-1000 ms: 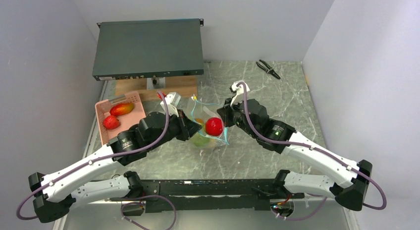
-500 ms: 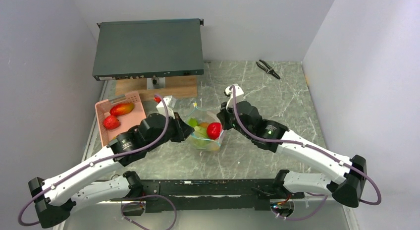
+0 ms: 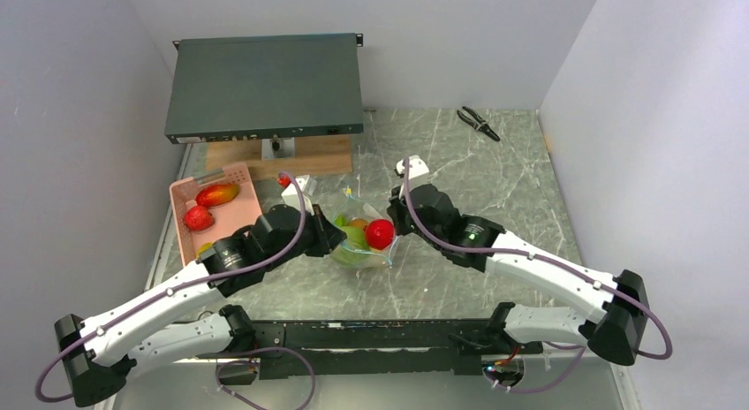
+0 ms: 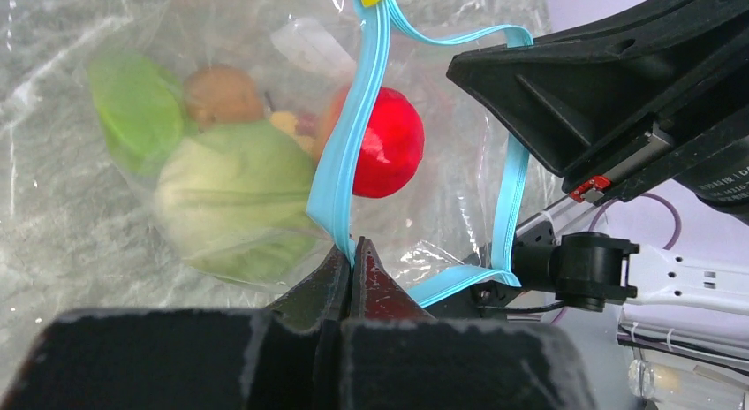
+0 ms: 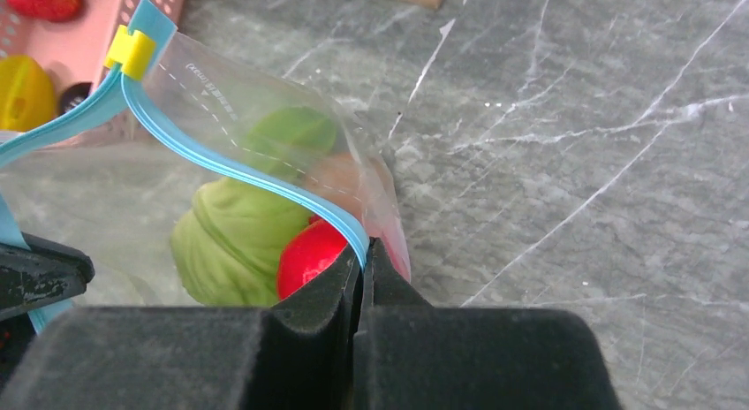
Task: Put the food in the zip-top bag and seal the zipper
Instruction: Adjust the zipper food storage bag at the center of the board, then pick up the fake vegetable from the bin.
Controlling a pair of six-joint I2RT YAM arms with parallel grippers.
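The clear zip-top bag (image 3: 360,238) lies at the table's middle between both arms, its mouth held open. Inside are a round green vegetable (image 4: 234,198), a red fruit (image 4: 389,145), a green leafy piece (image 4: 137,105) and a brown-orange piece (image 4: 221,92). My left gripper (image 4: 351,248) is shut on one side of the teal-blue zipper (image 4: 340,176). My right gripper (image 5: 364,248) is shut on the zipper's (image 5: 238,167) other side. A yellow slider (image 5: 132,49) sits at the strip's end. More food is in the pink basket (image 3: 243,176): a red-orange fruit (image 3: 216,194) and a strawberry (image 3: 198,218).
A dark flat case (image 3: 265,85) rests on a wooden block (image 3: 318,154) at the back. Black pliers (image 3: 478,123) lie at the far right. Grey walls close in left, back and right.
Both grippers have moved lower with the bag's rim, and the bag has settled down onto the table with the red fruit inside it.
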